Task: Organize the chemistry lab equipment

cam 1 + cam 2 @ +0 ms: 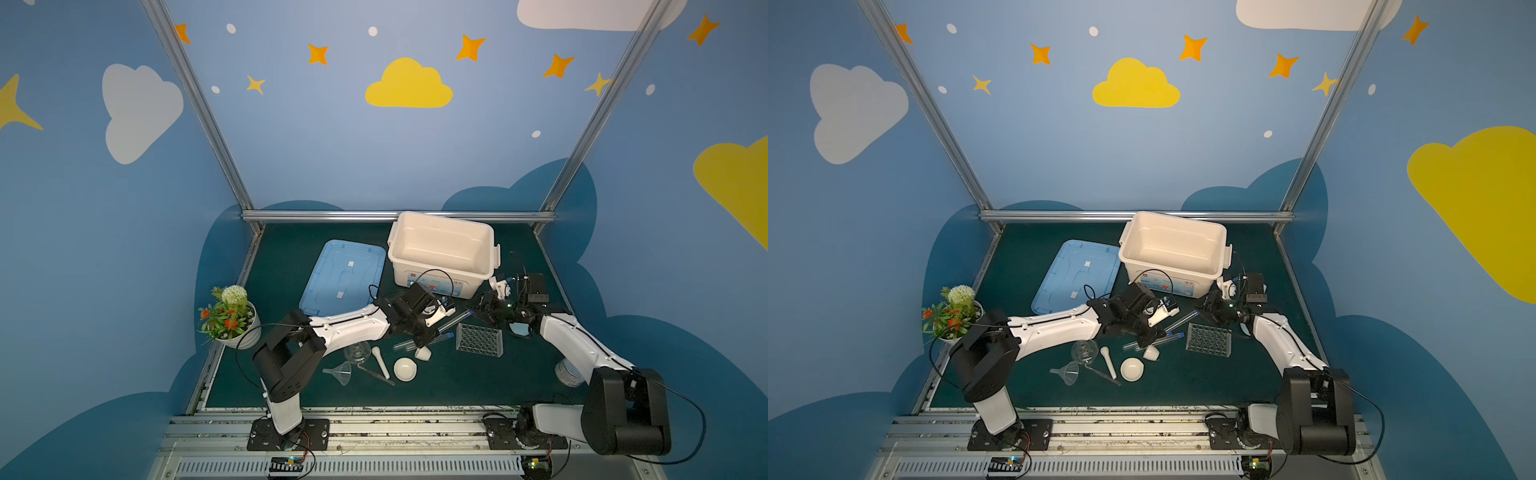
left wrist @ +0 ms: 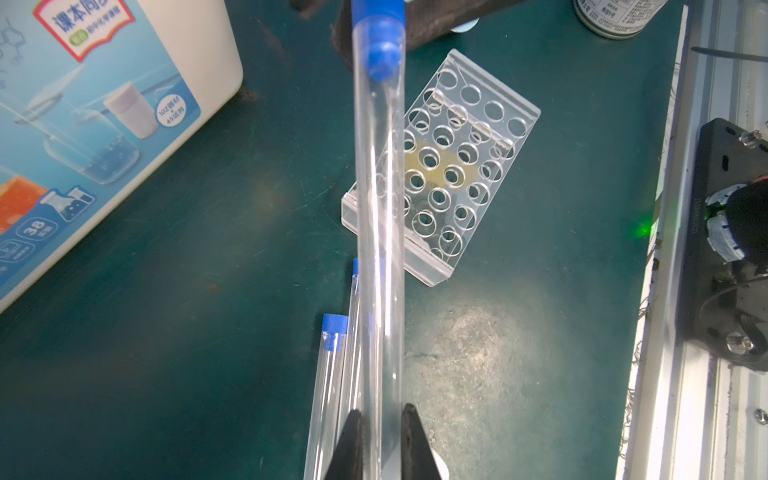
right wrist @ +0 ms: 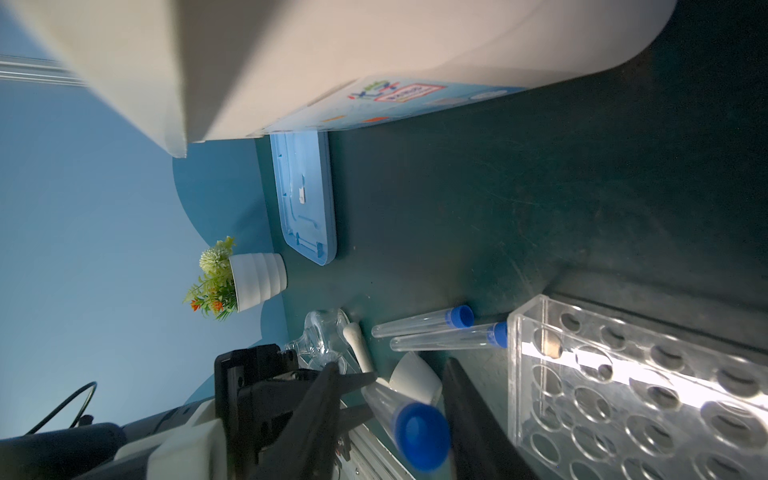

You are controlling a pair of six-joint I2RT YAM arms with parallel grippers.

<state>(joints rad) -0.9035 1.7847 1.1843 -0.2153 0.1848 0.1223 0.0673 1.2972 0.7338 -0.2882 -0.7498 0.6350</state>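
Left wrist view: the left end effector (image 2: 381,415) is pressed onto the clear closed end of a test tube (image 2: 380,249); the tube is off the green surface (image 2: 166,291), with its capped end towards the other arm
Right wrist view: the right end effector (image 3: 390,368) is spread, one jaw on each side of the blue cap (image 3: 422,436), and neither jaw is plainly touching it
Spare tubes: two spare tubes (image 2: 328,374) lie side by side on the surface under the held one, just beside the rack
Rack: the clear holed rack (image 2: 469,137) stands on the surface, and every hole I can see is vacant
Other kit: the glass flask (image 1: 357,351), clear funnel (image 1: 340,372), white pestle (image 1: 381,363), bowl (image 1: 405,369), cup (image 1: 423,354) and thin tweezers (image 1: 376,374) are clustered in front of the left arm
Box: the white storage box (image 1: 436,274) stands open with nothing visible inside, and its blue lid (image 1: 340,274) lies beside it
Step, as I judge it: a handover of the tube from left to right, probably bound for the rack
Risk one: if the left lets go before the right has bitten, the tube drops onto the spare tubes and all three may roll
Risk two: a pinch on the cap alone could slip or pull the cap off
Risk three: with both arms clamped on it, any sideways pull strains the thin tube
Wrist views only: these show the pinch itself and the gap around the cap
Top views only: both show the whole layout and the open box; the jaws are too small to read there
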